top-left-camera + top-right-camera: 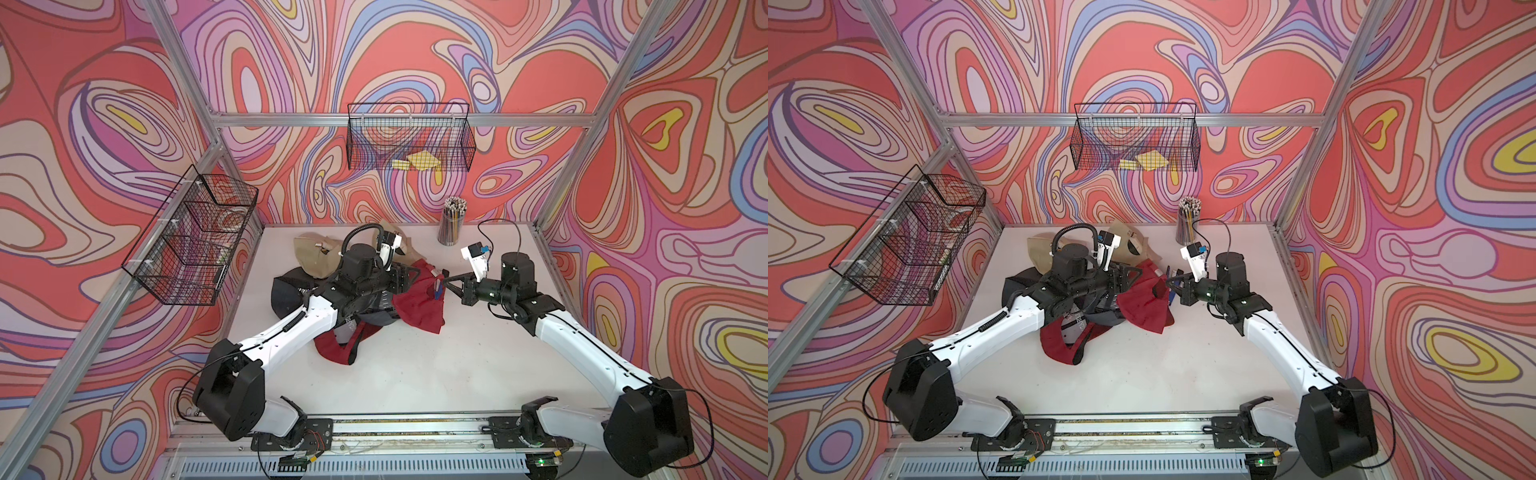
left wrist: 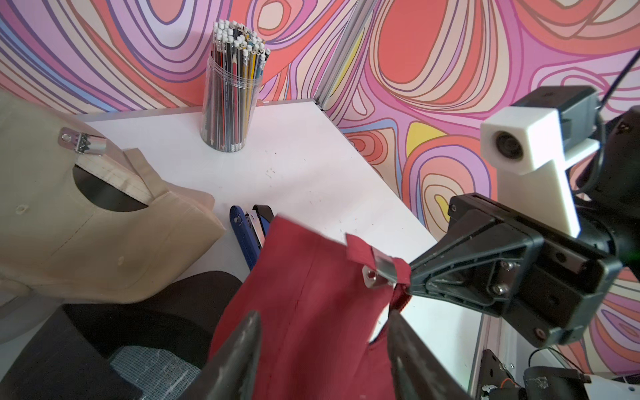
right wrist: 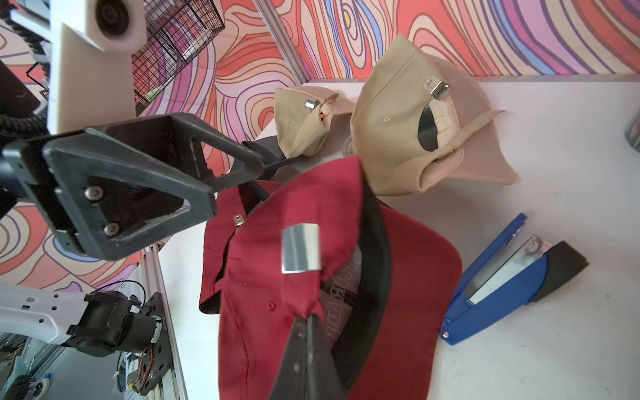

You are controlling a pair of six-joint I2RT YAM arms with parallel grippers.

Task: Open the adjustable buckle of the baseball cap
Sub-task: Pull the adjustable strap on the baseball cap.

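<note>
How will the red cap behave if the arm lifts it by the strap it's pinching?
Probably floppy: the red cap folds and sags where the right gripper pinches its strap. Likely light, as that thin strap seems to hold part of it up. The brim looks stiffer and should keep its shape.

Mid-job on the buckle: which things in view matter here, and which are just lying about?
In the job: red cap, metal buckle, strap pinched by the right gripper, open left gripper.
Lying about: beige cap, another beige cap, black cap, second red cap, blue stapler, pencil cup, back-wall wire basket, side wire basket.
</note>
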